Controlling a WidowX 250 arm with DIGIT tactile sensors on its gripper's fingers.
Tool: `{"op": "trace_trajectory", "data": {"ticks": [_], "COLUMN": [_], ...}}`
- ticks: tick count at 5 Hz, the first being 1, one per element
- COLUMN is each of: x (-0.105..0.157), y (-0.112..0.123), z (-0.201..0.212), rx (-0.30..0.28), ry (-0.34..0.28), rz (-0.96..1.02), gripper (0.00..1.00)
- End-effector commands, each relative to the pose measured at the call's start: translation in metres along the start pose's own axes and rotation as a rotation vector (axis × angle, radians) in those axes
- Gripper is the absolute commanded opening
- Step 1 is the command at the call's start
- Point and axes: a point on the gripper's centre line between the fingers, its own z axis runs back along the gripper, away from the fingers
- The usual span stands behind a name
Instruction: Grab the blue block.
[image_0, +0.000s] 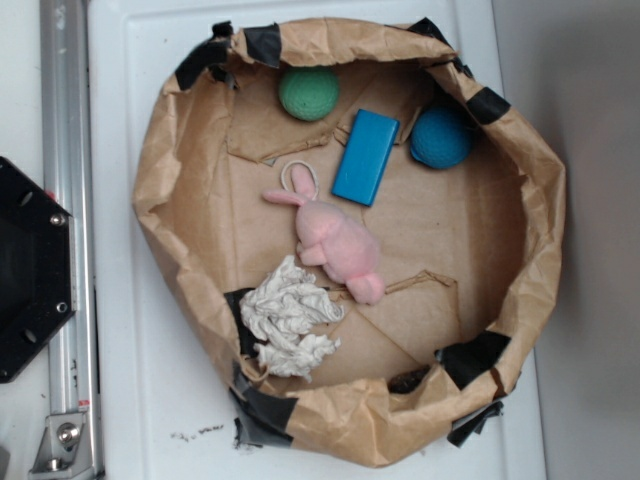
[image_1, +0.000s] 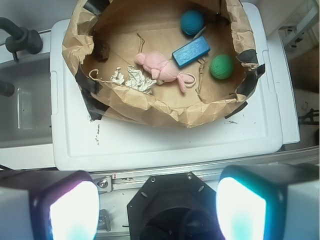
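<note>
The blue block (image_0: 366, 156) lies flat on the paper floor of the brown paper basket (image_0: 160, 200), tilted, between a green ball (image_0: 309, 93) and a blue textured ball (image_0: 441, 137). In the wrist view the blue block (image_1: 191, 51) sits far ahead, beside the pink plush rabbit (image_1: 159, 67). My gripper (image_1: 157, 210) hangs high above the robot base, well short of the basket, open, its two fingers (image_1: 74, 210) wide apart with nothing between them. The exterior view does not show the gripper.
A pink plush rabbit (image_0: 335, 240) lies just below the block, a white crumpled cloth (image_0: 290, 315) near the basket's lower left. The basket (image_1: 170, 112) rests on a white lid (image_0: 130, 400). A metal rail (image_0: 65, 200) and the black base (image_0: 30, 270) lie left.
</note>
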Motion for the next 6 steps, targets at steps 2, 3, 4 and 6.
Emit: {"op": "trace_trajectory", "data": {"ticks": [2, 3, 4, 6], "x": [0.044, 0.086, 0.126, 0.137], "y": [0.017, 0.035, 0.049, 0.074], "z": [-0.055, -0.108, -0.143, -0.179], "rx": [0.052, 0.147, 0.182, 0.149], "ry": [0.037, 0.033, -0.031, -0.094], "rz": [0.215, 0.332, 0.485, 0.692], "gripper": [1.00, 1.00, 1.00, 1.00]}}
